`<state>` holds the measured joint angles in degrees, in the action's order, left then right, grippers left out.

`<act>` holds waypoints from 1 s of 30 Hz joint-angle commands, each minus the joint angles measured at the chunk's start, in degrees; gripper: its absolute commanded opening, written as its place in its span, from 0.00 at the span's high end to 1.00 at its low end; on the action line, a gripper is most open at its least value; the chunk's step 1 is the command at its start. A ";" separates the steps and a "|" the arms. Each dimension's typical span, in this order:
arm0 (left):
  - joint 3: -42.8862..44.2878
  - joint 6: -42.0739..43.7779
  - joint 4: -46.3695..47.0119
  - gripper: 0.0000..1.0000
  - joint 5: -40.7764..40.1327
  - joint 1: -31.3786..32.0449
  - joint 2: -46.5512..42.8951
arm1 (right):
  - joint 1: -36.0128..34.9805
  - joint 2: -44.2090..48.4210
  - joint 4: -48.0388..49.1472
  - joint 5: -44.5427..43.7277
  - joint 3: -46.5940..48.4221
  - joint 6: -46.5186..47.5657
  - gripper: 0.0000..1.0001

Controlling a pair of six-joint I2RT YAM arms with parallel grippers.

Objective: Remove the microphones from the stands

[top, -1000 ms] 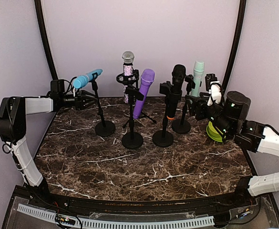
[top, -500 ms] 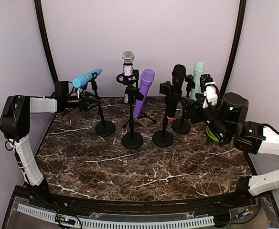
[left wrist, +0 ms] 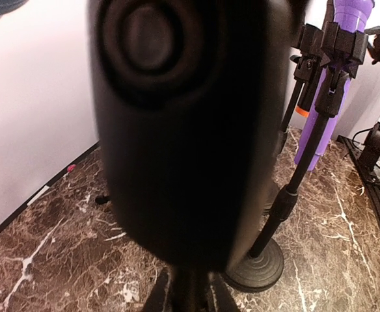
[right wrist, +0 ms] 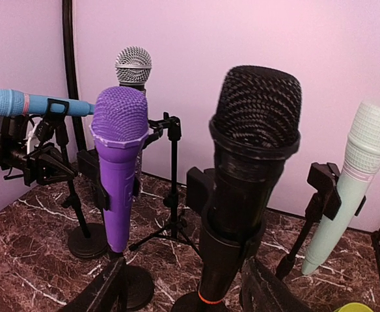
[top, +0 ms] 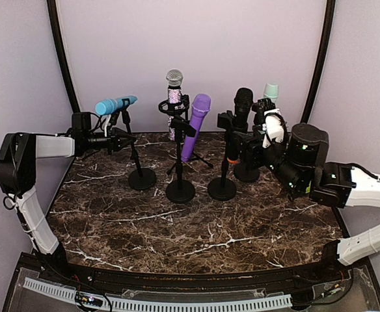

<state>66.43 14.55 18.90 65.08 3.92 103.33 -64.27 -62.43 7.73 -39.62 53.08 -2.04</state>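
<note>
Several microphones stand in black stands. The blue microphone [top: 115,104] lies nearly level in its clip at the left. My left gripper [top: 116,140] is shut on that stand's pole just below the clip. In the left wrist view the clip's dark knob [left wrist: 177,117] fills the frame and my left gripper [left wrist: 190,296] pinches the pole. The black microphone [top: 242,104] stands upright at centre right. My right gripper [top: 247,145] is open, with a finger on each side of the black microphone [right wrist: 252,149] and not touching it.
A purple microphone [top: 196,123], a silver-headed one [top: 174,81] on a tripod and a mint one [top: 271,91] stand close by. Round stand bases [top: 180,190] crowd the middle of the marble table [top: 177,240]. A green-yellow object [right wrist: 356,307] sits at the right.
My left gripper has shut on the blue microphone's stand pole, and that microphone has tipped closer to level. My right gripper has moved left around the black microphone, jaws narrowing slightly.
</note>
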 commanded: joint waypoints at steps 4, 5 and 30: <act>-13.02 5.24 -11.16 1.00 -14.59 0.22 -20.38 | -5.81 -5.69 10.21 -3.11 3.46 5.60 0.39; -14.35 5.56 -13.08 1.00 -15.22 0.28 -22.64 | -6.46 -6.84 11.72 -2.75 3.64 6.05 0.38; -27.43 -5.39 -12.68 1.00 -25.76 15.30 -46.56 | -15.80 -45.04 38.96 9.10 30.65 36.21 0.00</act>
<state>38.83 10.09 -0.82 42.41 18.39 58.48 -78.04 -103.68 36.80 -27.86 79.37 28.73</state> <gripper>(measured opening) 0.134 0.998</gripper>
